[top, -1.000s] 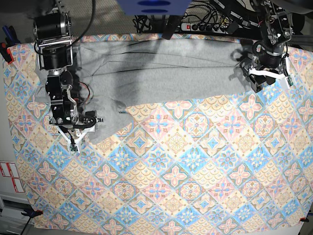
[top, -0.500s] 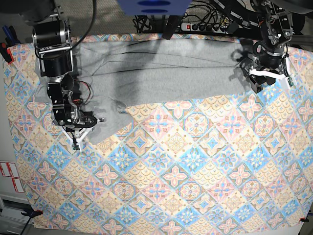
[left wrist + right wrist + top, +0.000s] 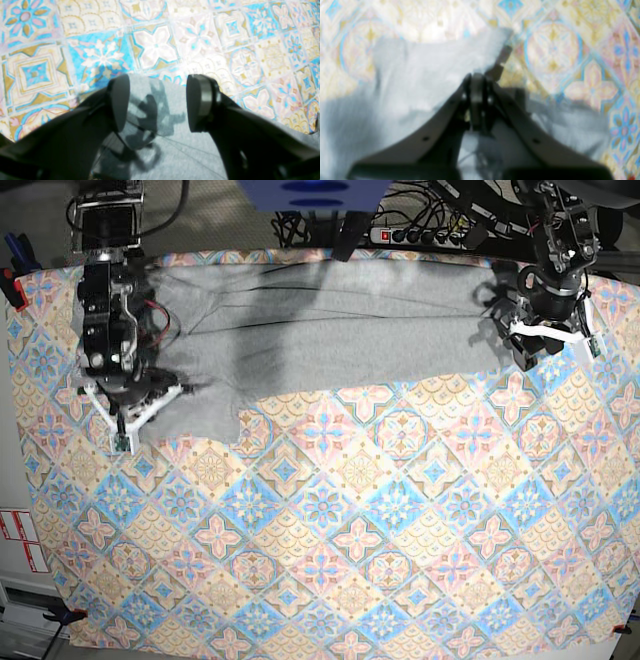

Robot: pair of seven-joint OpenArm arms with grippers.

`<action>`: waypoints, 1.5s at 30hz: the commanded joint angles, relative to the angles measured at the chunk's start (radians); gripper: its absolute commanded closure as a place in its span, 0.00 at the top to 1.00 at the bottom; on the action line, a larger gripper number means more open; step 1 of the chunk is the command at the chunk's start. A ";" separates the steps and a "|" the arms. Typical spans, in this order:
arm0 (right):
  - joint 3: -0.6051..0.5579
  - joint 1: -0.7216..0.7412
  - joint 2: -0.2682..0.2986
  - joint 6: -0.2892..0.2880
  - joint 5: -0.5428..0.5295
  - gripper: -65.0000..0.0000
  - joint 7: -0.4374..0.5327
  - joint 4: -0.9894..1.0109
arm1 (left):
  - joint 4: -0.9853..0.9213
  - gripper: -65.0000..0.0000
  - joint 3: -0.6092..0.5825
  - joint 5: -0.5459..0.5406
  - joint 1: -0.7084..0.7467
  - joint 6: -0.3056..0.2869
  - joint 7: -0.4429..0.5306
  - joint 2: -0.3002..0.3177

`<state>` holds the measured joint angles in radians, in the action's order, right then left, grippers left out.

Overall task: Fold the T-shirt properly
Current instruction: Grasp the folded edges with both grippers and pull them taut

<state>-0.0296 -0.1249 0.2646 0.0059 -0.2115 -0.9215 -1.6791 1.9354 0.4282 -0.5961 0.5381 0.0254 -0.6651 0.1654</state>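
Our right gripper [image 3: 477,82] has its jaws pressed together, and in the right wrist view a fold of the grey T-shirt [image 3: 320,330] appears pinched between them, though that picture is too blurred for us to be sure how much cloth is caught. In the base view this gripper [image 3: 128,402] sits low over the shirt's end on that view's left, where the fabric bunches into a rumpled flap that reaches down onto the tile-patterned tablecloth [image 3: 350,520]. Our left gripper [image 3: 157,102] has its jaws wide apart and nothing between them; the two dark pads [image 3: 120,100] frame the shirt's edge, with grey cloth below and bright tablecloth beyond, and we cannot tell whether the pads touch the fabric. In the base view this gripper [image 3: 540,340] stands at the shirt's other end, on that view's right. The T-shirt lies stretched as a long band along the far edge of the worktop, between the two arms, with a few shallow creases running along it. The tablecloth covers the whole worktop, and a black power strip [image 3: 425,232] with cables lies behind the far edge.
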 commanded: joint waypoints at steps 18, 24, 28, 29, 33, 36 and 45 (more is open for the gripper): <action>0.004 -0.391 0.005 -0.004 -0.004 0.00 0.014 -0.267 | 0.014 0.57 0.004 0.005 0.001 -0.005 0.020 0.010; -0.006 -0.393 0.005 -0.004 -0.004 0.01 -0.037 -0.264 | 0.014 0.57 0.004 0.006 -0.011 -0.005 0.017 0.010; -0.003 -0.393 0.005 -0.004 -0.001 0.06 -0.094 -0.266 | -0.011 0.58 0.004 0.008 -0.017 -0.005 0.017 0.018; 0.003 -0.393 0.005 -0.004 -0.001 0.07 -0.094 -0.266 | -0.014 0.58 0.004 0.006 -0.017 -0.005 0.017 0.035; 0.006 -0.391 0.005 -0.004 0.004 0.08 -0.087 -0.267 | -0.018 0.58 0.004 0.008 -0.016 -0.005 0.017 0.052; 0.040 -0.391 -0.003 -0.004 0.004 0.08 -0.083 -0.267 | -0.040 0.59 0.004 0.001 -0.013 -0.005 0.017 0.089; 0.082 -0.370 -0.040 -0.004 0.004 0.08 0.026 -0.267 | -0.136 0.59 0.004 -0.002 0.006 -0.008 -0.089 0.184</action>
<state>0.0502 -0.4976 0.2188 0.0048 -0.2089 -0.9119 -1.9274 1.7870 0.4252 -0.5983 0.5438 0.0208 -0.7734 0.3344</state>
